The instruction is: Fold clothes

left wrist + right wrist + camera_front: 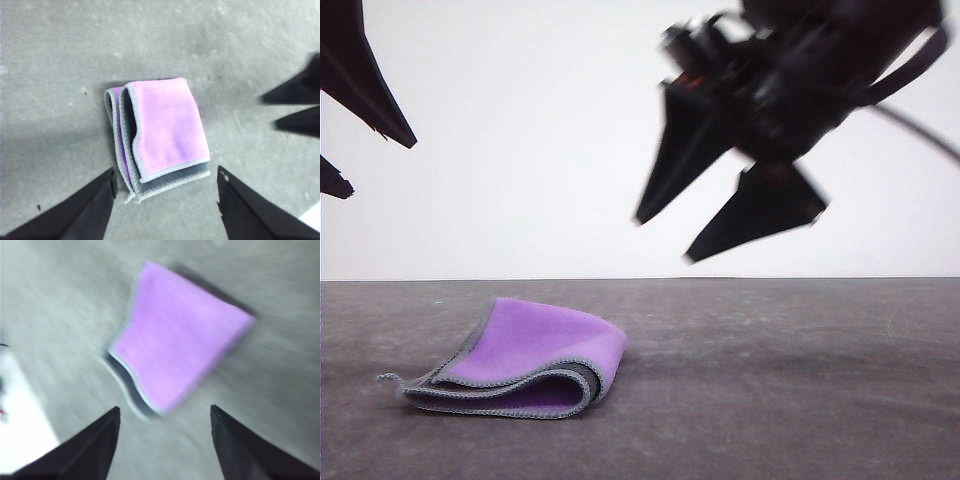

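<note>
At the upper left of the front view, the left gripper point(360, 160) is seen raised with its jaws spread wide and nothing held. The folded cloth point(535, 358), purple face up, is laid on the grey table point(790, 380) at lower left of centre. At the upper right, the blurred right gripper point(665, 240) is held above the table, jaws wide apart and empty.

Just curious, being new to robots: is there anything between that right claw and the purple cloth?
Nothing. In the front view the right end effector hangs above the cloth, open air between them.
</note>
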